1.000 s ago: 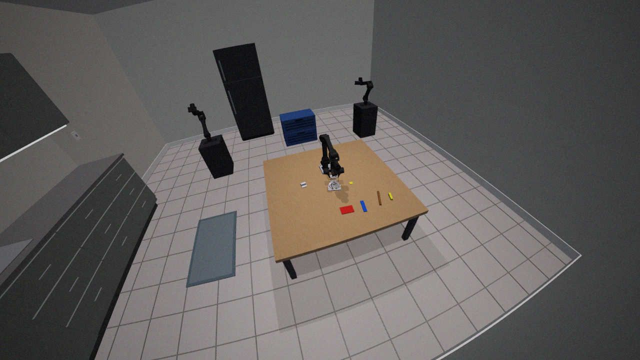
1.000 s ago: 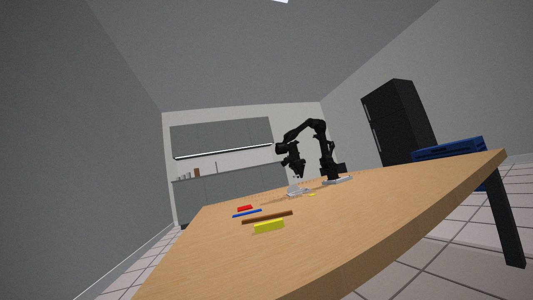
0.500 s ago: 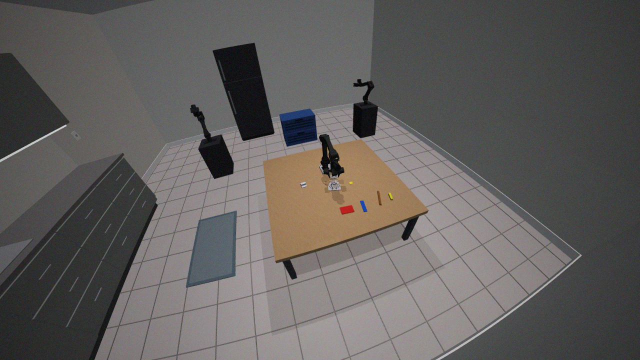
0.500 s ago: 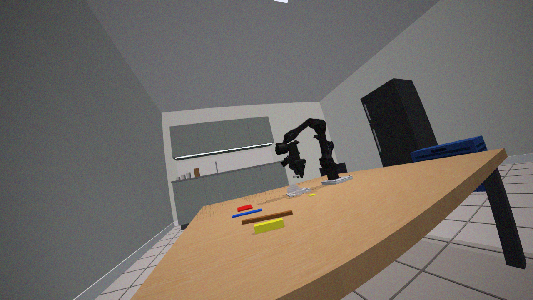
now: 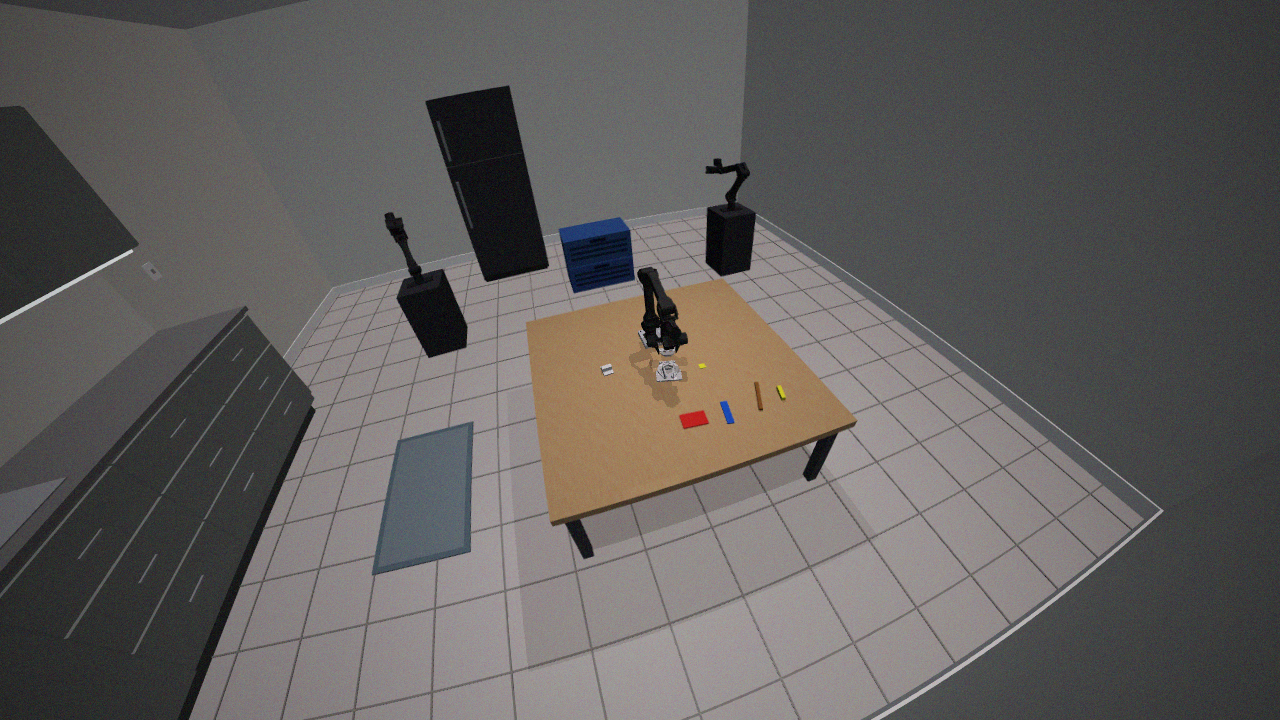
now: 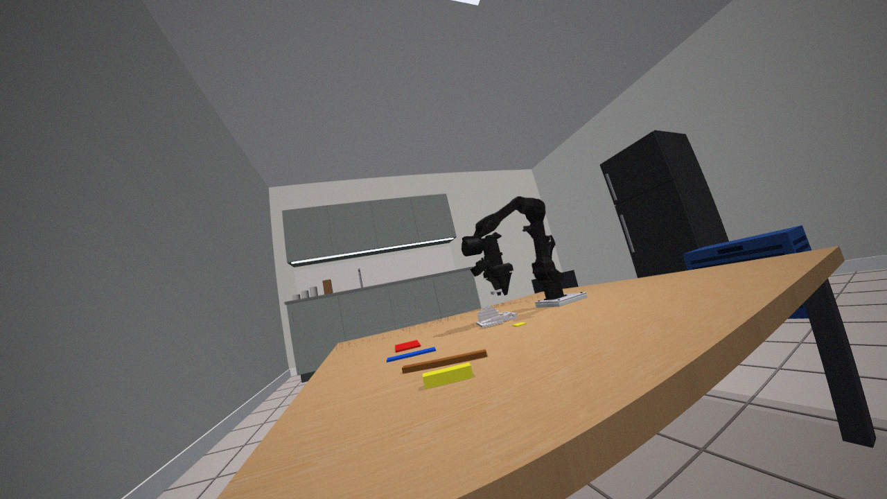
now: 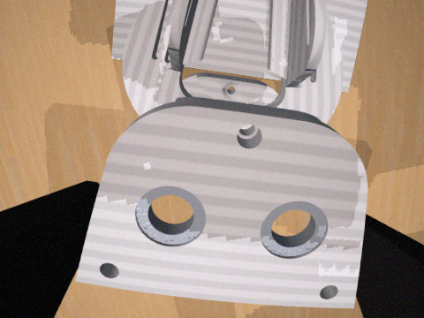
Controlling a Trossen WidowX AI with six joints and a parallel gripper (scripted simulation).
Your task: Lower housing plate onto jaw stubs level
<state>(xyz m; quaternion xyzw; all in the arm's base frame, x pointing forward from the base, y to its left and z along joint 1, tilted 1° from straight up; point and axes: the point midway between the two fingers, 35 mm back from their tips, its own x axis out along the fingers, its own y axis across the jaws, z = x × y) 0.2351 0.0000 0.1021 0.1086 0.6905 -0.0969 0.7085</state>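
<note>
My gripper (image 5: 665,347) (image 6: 501,292) (image 7: 225,211) is shut on the sides of the light-grey housing plate (image 7: 247,177). The plate has two large ringed holes and three small ones, and hangs above the table. The white base (image 5: 667,377) (image 6: 488,324) (image 7: 354,40) stands on the table with the two jaws on it. In the wrist view the left jaw (image 7: 200,33) and right jaw (image 7: 301,40) show beyond the plate's far edge. The plate is off to the near side of them and apart from the base. The plate hides the lower part of the base; the stubs cannot be made out.
On the table (image 5: 608,465) (image 6: 558,384) lie a red block (image 5: 693,419) (image 6: 407,345), a blue bar (image 5: 726,411) (image 6: 411,355), a brown stick (image 5: 759,395) (image 6: 443,361), a yellow block (image 5: 781,392) (image 6: 448,375), a small yellow piece (image 5: 702,365) (image 6: 519,324) beside the base and a small whitish part (image 5: 606,368).
</note>
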